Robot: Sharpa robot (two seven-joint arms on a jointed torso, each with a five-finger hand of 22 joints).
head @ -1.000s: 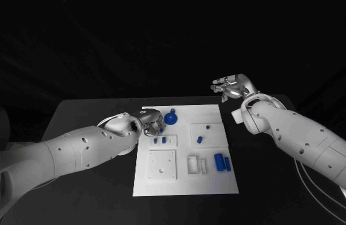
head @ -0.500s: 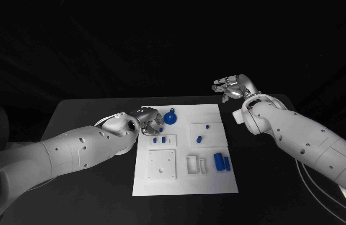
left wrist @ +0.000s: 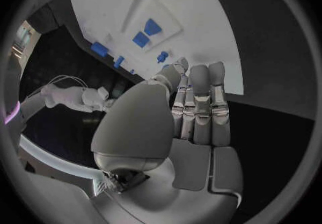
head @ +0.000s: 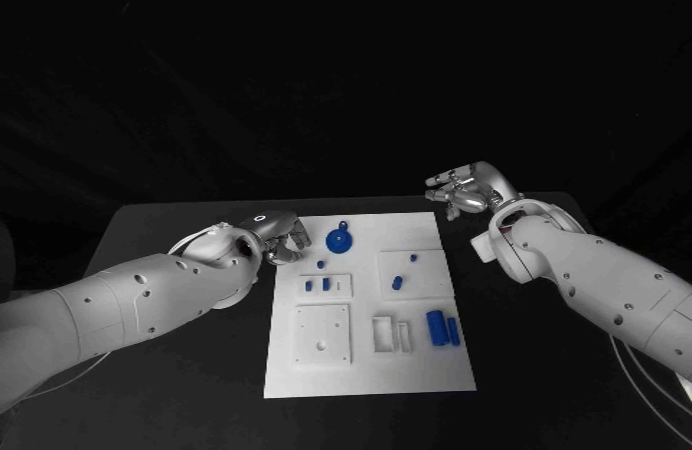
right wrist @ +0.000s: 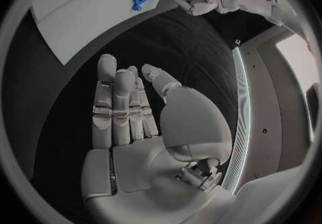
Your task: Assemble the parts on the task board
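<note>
Overhead, black table [head: 173,370] under white task board [head: 368,360] — dark surroundings; both hands' fingers apart, holding nothing

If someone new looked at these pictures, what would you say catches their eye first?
Most likely the white task board in the middle of the black table, dotted with small blue parts, above all the round blue part near its far edge. Next come the two white arms flanking it: the left robot hand sits at the board's left edge, holding nothing, and the right robot hand hovers beyond its far right corner, holding nothing.
</note>
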